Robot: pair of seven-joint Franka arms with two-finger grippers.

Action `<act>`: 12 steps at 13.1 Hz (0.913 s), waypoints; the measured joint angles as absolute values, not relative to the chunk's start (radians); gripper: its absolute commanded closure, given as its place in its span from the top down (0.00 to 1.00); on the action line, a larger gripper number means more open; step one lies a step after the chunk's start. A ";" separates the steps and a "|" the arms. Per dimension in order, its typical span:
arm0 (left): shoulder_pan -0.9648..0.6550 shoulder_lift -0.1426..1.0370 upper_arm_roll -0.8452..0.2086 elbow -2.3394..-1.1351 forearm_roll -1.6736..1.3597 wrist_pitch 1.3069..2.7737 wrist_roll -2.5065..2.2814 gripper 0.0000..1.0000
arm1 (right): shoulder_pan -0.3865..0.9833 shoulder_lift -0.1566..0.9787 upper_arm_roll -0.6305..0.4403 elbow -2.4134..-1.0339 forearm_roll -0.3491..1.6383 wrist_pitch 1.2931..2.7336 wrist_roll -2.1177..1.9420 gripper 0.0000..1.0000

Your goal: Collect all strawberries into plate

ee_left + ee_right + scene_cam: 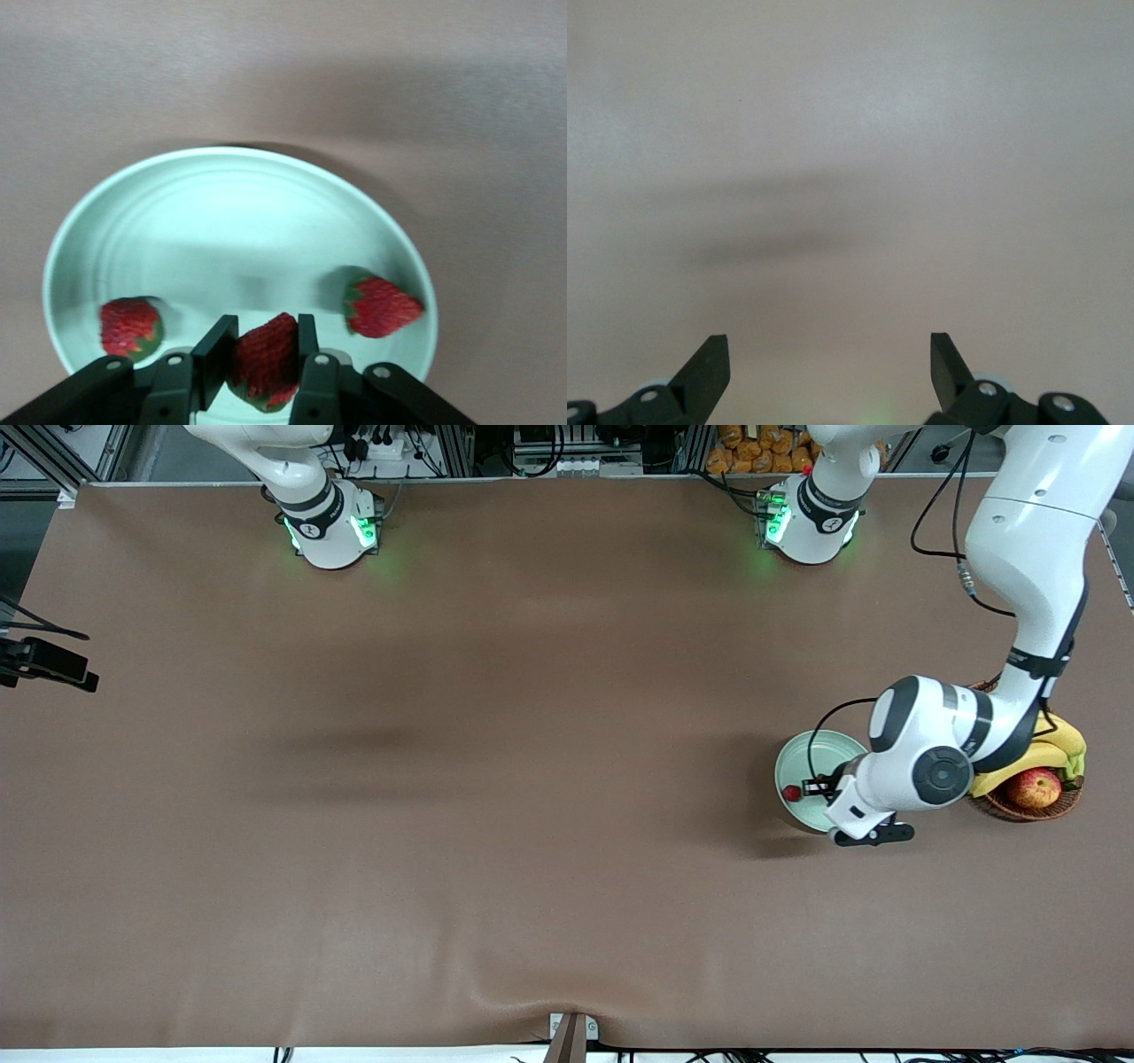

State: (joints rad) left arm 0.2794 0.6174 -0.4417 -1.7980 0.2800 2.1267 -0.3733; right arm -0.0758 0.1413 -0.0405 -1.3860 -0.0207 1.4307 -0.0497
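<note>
My left gripper (266, 363) is opening to release a strawberry (266, 359), fingers (215, 354) on both sides, hanging over the plate (239, 221). Two more strawberries already lie in the plate: one (130, 326) and another (381, 306), flanking the released one, each near the rim and apart from my fingers. Plate interior otherwise bare.

In the front view the plate (819, 748) sits toward the left arm's end of the table, partly covered by my left wrist; one berry (791, 792) shows near its rim. Just beside the plate, further toward that end, is a wicker basket (1028, 808) holding an apple (1034, 787) and bananas (1054, 748); my left forearm crosses over it.

My right gripper (830, 363) is spread wide, holding nothing, over bare brown tablecloth (496, 779). Right arm waits near its base.
</note>
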 measured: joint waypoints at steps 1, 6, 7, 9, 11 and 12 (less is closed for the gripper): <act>0.285 0.616 -0.443 -1.797 0.280 2.127 -0.373 1.00 | -0.076 0.141 -0.041 -1.386 -0.019 1.422 -0.050 1.00; 0.287 0.509 -0.498 -1.760 0.280 2.083 -0.373 1.00 | -0.075 0.140 -0.040 -1.386 0.025 1.386 -0.050 1.00; 0.286 0.466 -0.524 -1.733 0.280 2.024 -0.374 1.00 | -0.074 0.139 -0.040 -1.386 0.025 1.386 -0.050 1.00; 0.287 0.385 -0.571 -1.642 0.272 1.871 -0.376 1.00 | -0.074 0.139 -0.040 -1.385 0.025 1.385 -0.050 1.00; 0.286 0.327 -0.599 -1.527 0.216 1.715 -0.379 1.00 | -0.074 0.139 -0.041 -1.385 0.024 1.385 -0.050 1.00; 0.287 0.305 -0.601 -1.482 0.187 1.656 -0.379 1.00 | -0.074 0.139 -0.042 -1.385 0.024 1.385 -0.050 1.00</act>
State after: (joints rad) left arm 0.2865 0.3054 -0.6012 -1.4825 0.1874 1.6565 -0.3793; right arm -0.0736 0.1388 -0.0424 -1.3853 0.0241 1.3853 -0.0497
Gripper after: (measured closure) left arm 0.000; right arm 0.000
